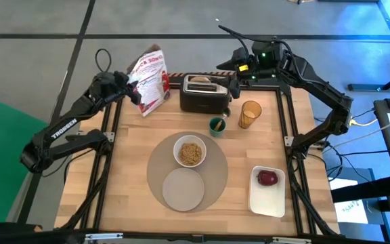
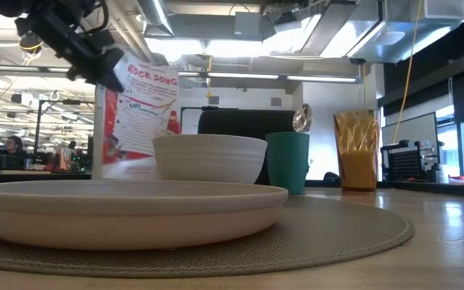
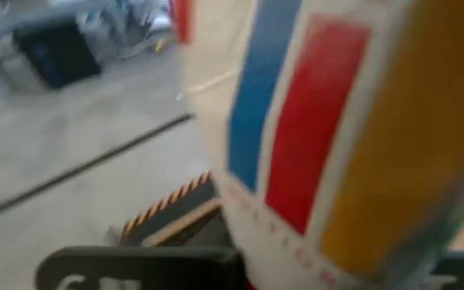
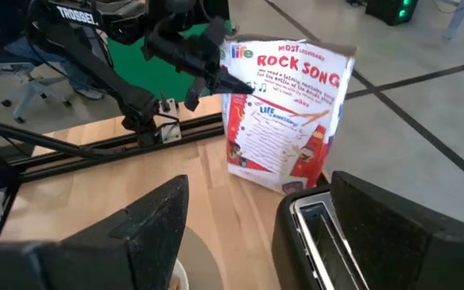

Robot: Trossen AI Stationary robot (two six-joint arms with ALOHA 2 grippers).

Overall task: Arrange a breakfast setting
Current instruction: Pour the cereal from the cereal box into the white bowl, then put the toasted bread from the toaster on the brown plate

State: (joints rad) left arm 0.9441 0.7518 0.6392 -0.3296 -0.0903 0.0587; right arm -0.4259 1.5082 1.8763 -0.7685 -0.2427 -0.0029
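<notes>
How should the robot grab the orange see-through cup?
Probably from above: one pincer finger inside the amber cup, one outside, pinching the rim. It stands upright with its mouth open, and there is open space around it, so the right pincer could drop straight down.

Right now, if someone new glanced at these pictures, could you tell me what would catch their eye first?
Probably the bright red-and-white cereal bag, gripped by the left end effector at the table's far left. Next, the white bowl of cereal and the empty plate on the round placemat, mid-table.

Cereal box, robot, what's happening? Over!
Left gripper shut on cereal box, back left. Right gripper open by toaster. Bowl filled, on placemat. Nothing blocking.
</notes>
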